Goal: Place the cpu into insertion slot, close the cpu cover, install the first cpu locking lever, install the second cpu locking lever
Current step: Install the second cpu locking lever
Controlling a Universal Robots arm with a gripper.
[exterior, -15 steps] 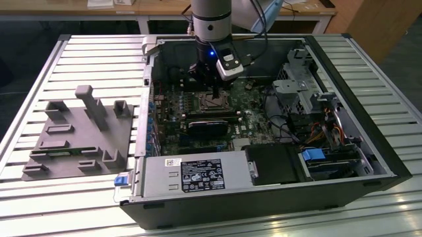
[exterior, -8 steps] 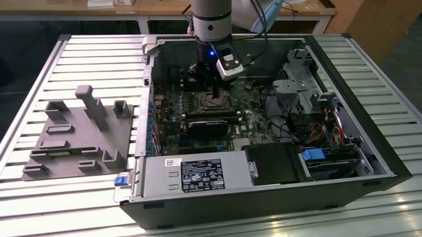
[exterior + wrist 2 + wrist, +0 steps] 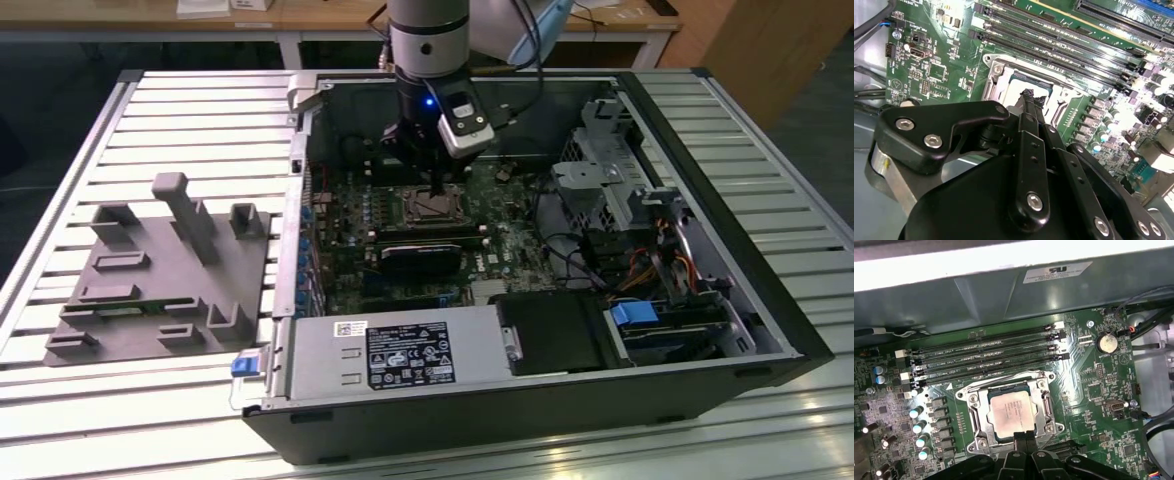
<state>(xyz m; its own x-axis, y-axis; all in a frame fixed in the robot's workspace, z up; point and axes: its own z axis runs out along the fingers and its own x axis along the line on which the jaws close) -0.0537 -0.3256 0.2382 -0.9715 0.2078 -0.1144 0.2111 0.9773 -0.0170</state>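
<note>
The cpu (image 3: 1010, 411) lies flat in the insertion slot (image 3: 985, 439) on the green board, its silver top facing up. The cpu cover (image 3: 1046, 401) lies down around it, with the chip showing through its window. My gripper (image 3: 1025, 436) is shut, fingertips together, at the edge of the slot just beside the chip; nothing shows between them. In the second wrist view the fingertips (image 3: 1029, 95) reach onto the rim of the cpu cover (image 3: 996, 79), partly hiding the cpu (image 3: 1015, 88). In the exterior view the gripper (image 3: 434, 186) hangs straight down over the insertion slot (image 3: 435, 206) inside the open case.
Several long black memory slots (image 3: 989, 357) run beside the socket, and a coin battery (image 3: 1106, 343) sits further along. The case walls (image 3: 300, 200) ring the board. A power supply (image 3: 400, 355), drive cage (image 3: 627, 185) and cables crowd the case. A grey fixture (image 3: 167, 265) stands at the exterior view's left.
</note>
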